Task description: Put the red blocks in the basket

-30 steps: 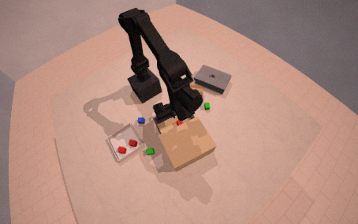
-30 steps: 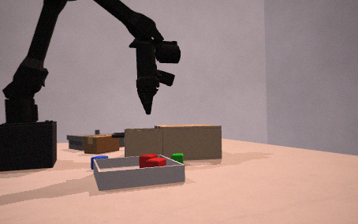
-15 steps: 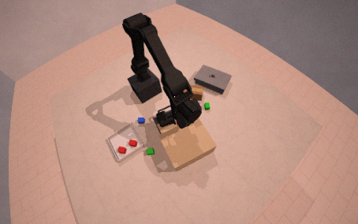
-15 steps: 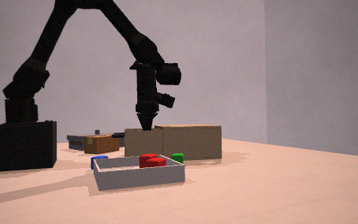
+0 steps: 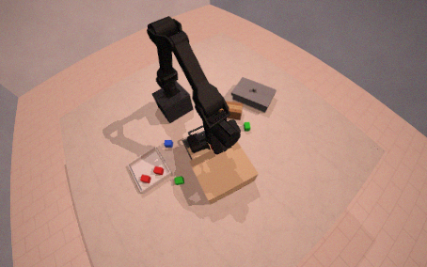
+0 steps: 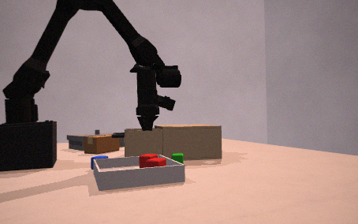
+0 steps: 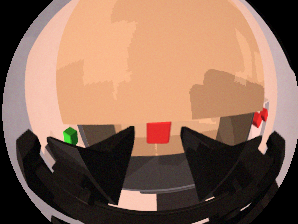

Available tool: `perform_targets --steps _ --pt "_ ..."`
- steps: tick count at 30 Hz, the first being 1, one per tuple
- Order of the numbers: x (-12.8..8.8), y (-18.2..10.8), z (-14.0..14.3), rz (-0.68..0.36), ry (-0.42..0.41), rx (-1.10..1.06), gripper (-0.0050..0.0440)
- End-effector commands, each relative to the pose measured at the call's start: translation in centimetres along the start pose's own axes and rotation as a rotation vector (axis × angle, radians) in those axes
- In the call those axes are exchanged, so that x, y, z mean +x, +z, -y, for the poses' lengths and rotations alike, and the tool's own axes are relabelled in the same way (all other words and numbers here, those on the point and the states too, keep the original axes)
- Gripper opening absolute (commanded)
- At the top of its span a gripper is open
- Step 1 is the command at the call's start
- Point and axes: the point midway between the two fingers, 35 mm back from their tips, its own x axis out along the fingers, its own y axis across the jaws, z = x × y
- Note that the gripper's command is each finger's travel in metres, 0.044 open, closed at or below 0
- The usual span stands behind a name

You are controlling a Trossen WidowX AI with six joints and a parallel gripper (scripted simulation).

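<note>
My arm (image 5: 193,80) (image 6: 122,31) is matte black all over, with long straight links, chunky rounded joints, a boxy black base (image 5: 165,112) (image 6: 27,146) and tapered, wedge-shaped fingertips.

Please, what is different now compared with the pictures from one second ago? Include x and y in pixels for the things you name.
The gripper (image 5: 212,147) (image 6: 147,129) (image 7: 158,130) has come down to the open drawer, parted around the red block (image 7: 158,133) inside, not gripping it. The two red blocks in the basket (image 5: 141,191) (image 6: 142,179) stayed there.
</note>
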Motion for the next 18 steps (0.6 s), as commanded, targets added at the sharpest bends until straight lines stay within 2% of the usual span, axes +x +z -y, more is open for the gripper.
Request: perform_targets --steps 1,6,18 --pt "1.5 -0.4 0.1 -0.021 -0.005 0.003 0.0230" --pt "2.8 -0.5 0.1 -0.021 -0.005 0.003 0.0230" --pt "2.9 -0.5 0.1 -0.021 -0.005 0.003 0.0230"
